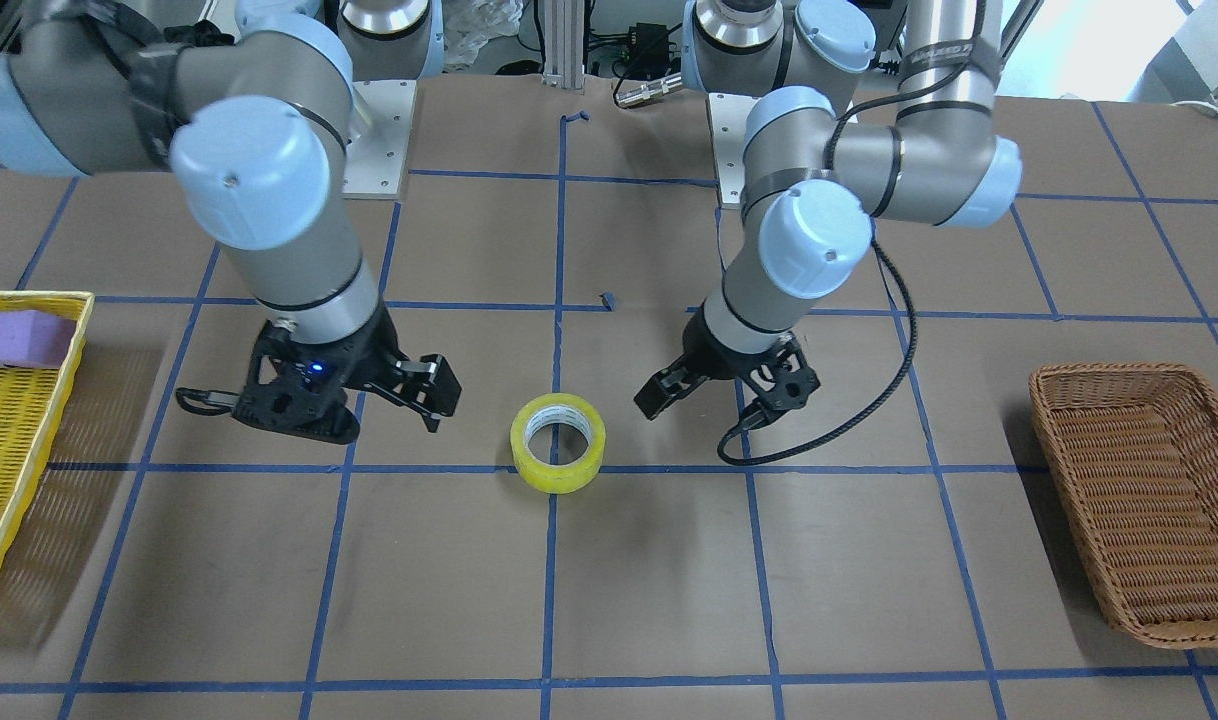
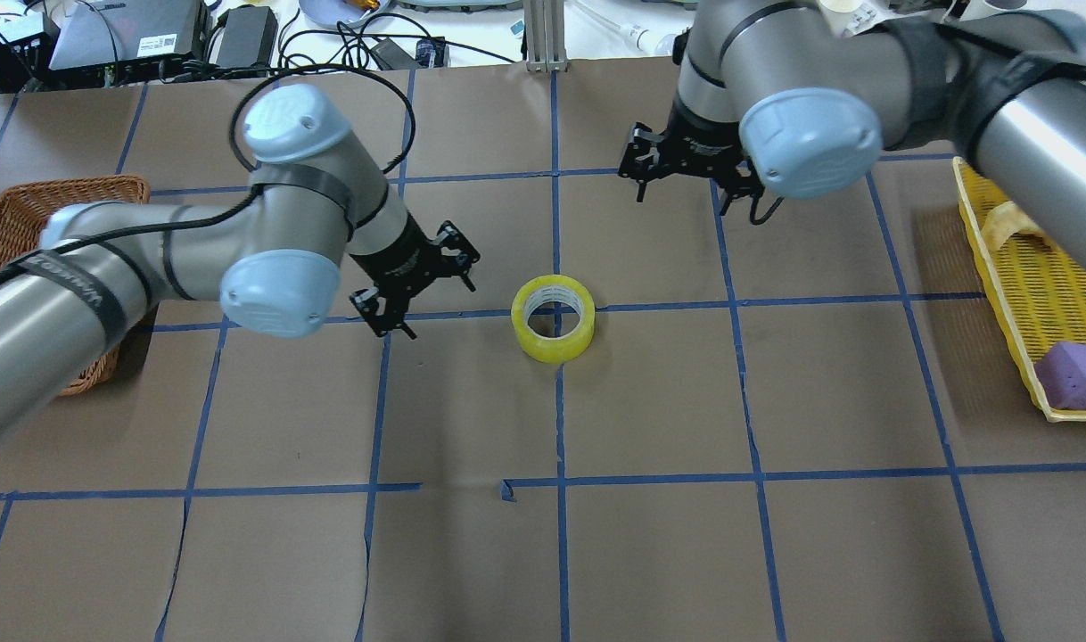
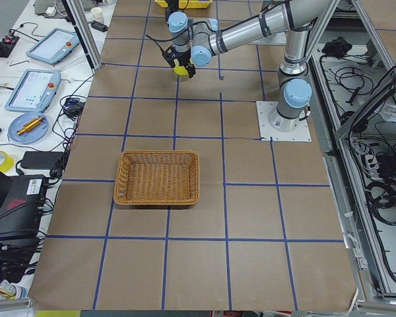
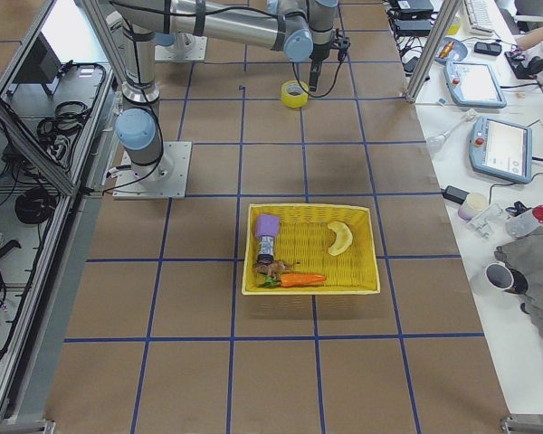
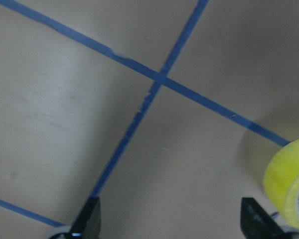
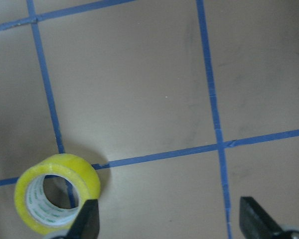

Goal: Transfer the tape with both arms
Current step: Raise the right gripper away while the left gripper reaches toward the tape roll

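Observation:
The yellow tape roll lies flat on the brown table on a blue grid line crossing, its white core facing up; it also shows in the overhead view. My left gripper is open and empty, low over the table just to the roll's left; in its wrist view the roll sits by the right fingertip. My right gripper is open and empty, higher and farther from the roll; in its wrist view the roll lies at the lower left. Neither gripper touches the roll.
A brown wicker basket stands at my far left. A yellow mesh tray at my far right holds a purple sponge block and other items. Blue tape lines grid the table.

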`<action>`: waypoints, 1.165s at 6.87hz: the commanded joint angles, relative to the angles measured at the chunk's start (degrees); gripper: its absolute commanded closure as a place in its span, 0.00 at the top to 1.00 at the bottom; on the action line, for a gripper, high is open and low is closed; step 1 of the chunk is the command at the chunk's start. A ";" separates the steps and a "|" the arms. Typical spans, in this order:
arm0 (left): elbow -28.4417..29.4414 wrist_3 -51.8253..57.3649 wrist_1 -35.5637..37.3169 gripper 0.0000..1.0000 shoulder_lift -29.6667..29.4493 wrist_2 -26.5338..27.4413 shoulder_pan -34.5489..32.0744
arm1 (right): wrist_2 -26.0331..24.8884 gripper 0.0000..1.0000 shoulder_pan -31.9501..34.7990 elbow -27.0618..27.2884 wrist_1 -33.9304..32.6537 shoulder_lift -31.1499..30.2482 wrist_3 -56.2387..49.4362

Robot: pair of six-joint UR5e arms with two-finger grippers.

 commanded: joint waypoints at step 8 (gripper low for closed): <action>4.11 -1.14 8.51 0.00 -10.35 -0.08 -7.16 | -0.08 1.00 -3.37 -0.11 12.63 -9.74 -12.78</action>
